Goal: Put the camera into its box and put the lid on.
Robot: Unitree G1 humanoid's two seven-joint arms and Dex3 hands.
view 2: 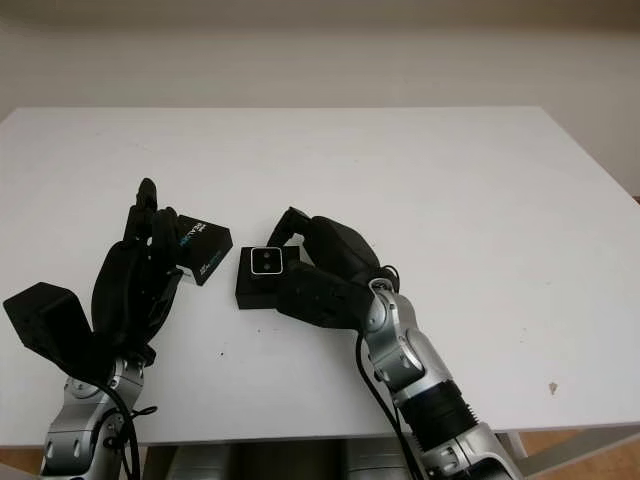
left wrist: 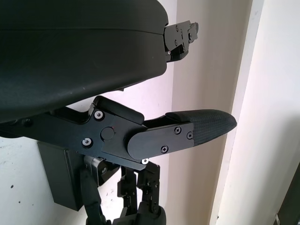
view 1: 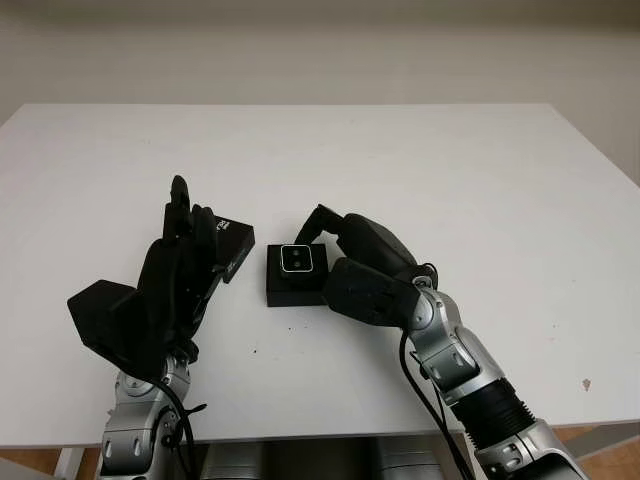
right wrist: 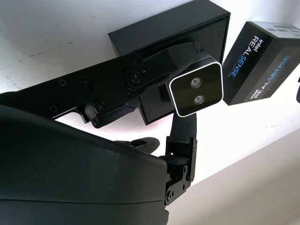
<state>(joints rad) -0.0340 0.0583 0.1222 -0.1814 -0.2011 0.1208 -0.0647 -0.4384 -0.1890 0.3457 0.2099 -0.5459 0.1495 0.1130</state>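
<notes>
Holding the RealSense camera point(right wrist: 196, 89) over the open black box point(view 1: 290, 290), right hand point(view 1: 345, 262) pinching it between fingertips, lens face turned up toward the head cameras. Still above or just at the mouth of the box, not seated; whether touching the box cannot be told. Held with the two lenses stacked roughly along the near-far line of the white table point(view 1: 450, 170), the visible face nearly square; the body's true long axis probably pointing down into the box, judged from the wrist view, where only the end face shows.

Waiting just beside the box, on its left-hand side and touching or nearly touching it: the printed lid point(view 2: 202, 248), marked "intel REALSENSE", lying skewed to the box edges. Hovering over and partly in front of the lid, left hand point(view 1: 180, 270), open, holding nothing, fingers stretched toward the far side of the table.

Judged as mid-task: camera grasped and aligned, insertion not finished, lid not yet on. Left to do: seating the camera, releasing it, then lifting the lid, squaring it to the box and pressing down.
</notes>
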